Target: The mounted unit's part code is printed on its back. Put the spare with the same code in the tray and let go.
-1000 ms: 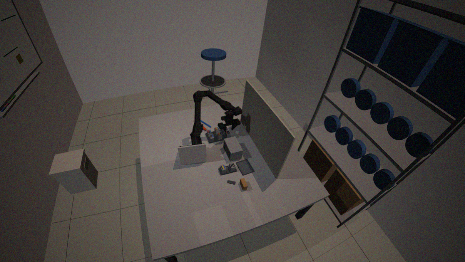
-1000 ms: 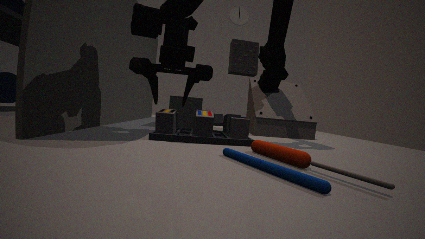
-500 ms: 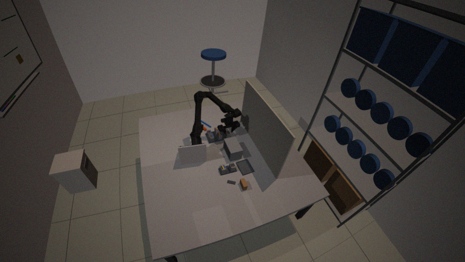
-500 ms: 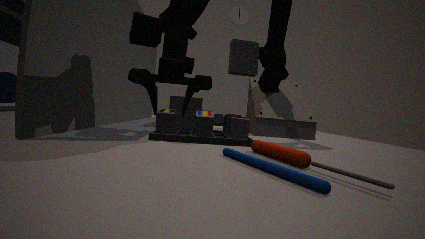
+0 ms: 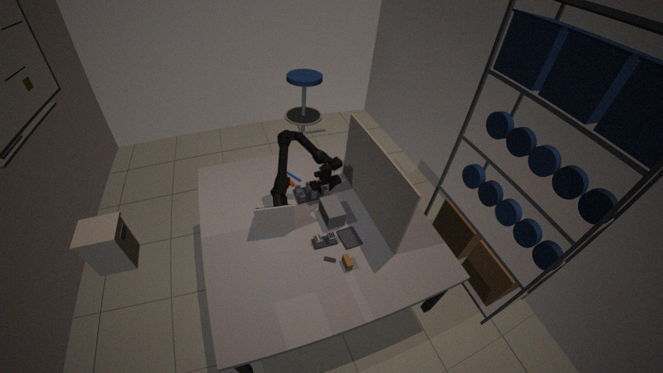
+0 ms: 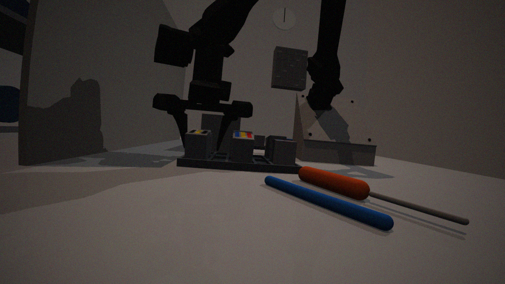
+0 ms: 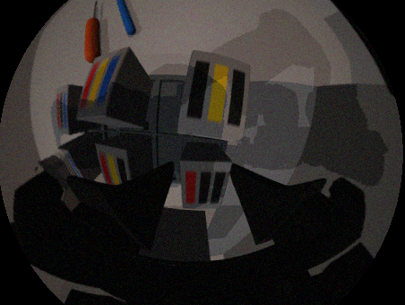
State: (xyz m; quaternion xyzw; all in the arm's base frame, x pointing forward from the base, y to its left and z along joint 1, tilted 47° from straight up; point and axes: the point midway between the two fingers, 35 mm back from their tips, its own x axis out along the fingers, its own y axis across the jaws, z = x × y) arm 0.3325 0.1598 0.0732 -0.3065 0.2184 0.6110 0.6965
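Observation:
My gripper (image 5: 325,188) (image 6: 201,148) (image 7: 202,167) is open and points down at the rack (image 6: 240,167) (image 7: 168,108) of spares. In the wrist view its fingertips stand either side of a spare with red, black and black bars (image 7: 203,186). In the exterior view that spare is hidden behind the black-yellow-black spare (image 6: 197,147) (image 7: 218,94). A red-yellow-blue spare (image 6: 242,150) (image 7: 102,85) and a red-yellow-black spare (image 7: 112,166) stand beside them. The tray (image 5: 350,237) is empty. I cannot make out the mounted unit or its code.
A tall divider (image 5: 380,185) (image 6: 105,63) stands close beside the arm. A grey box (image 5: 332,210) (image 7: 181,233) stands between the spares and the tray. A second small rack (image 5: 324,245) holds two units. A screwdriver (image 6: 332,182) (image 7: 92,40) and blue rod (image 6: 328,202) (image 7: 126,18) lie nearby.

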